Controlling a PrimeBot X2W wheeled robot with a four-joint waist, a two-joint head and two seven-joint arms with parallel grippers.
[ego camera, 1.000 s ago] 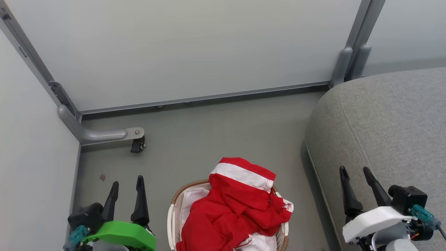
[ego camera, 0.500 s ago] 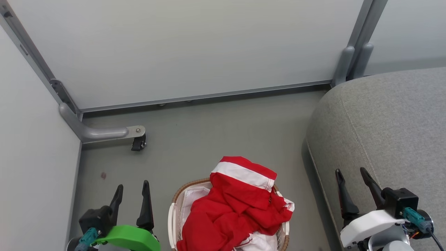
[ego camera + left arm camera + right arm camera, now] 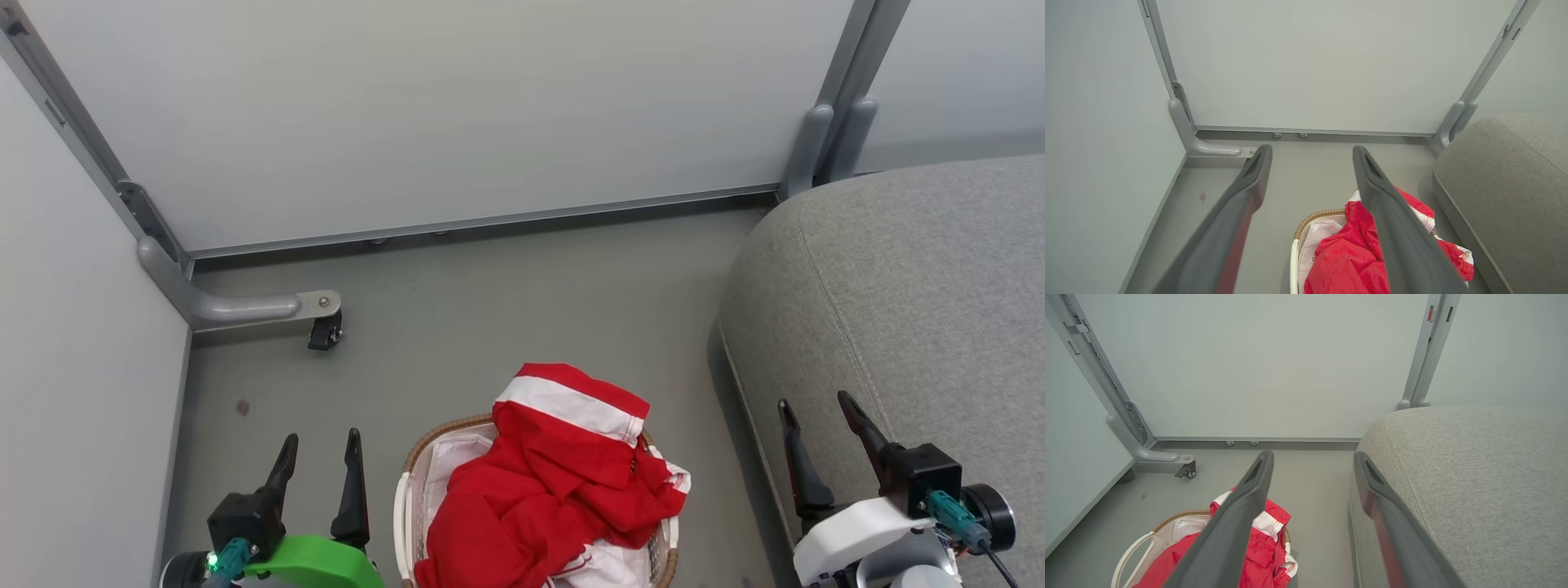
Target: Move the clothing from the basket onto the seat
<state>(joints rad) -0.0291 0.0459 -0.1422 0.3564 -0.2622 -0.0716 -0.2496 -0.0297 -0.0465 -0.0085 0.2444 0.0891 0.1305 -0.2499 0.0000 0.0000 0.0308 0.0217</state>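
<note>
Grey seat (image 3: pixel 898 286) at the right, white basket (image 3: pixel 433 437) on the floor (image 3: pixel 490 310) near it, red clothing (image 3: pixel 539 490) heaped inside as before, left fingers (image 3: pixel 353 490) spread wide, empty, drawn lower and nearer the basket, right fingers (image 3: pixel 800 461) wide, empty, lower too.

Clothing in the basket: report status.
Left gripper open, empty. Right gripper open, empty. Clothing heaped in basket. Seat beside basket, nothing between.

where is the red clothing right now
The clothing lies heaped in the basket on the floor, at the head view's bottom centre, left of the seat.
</note>
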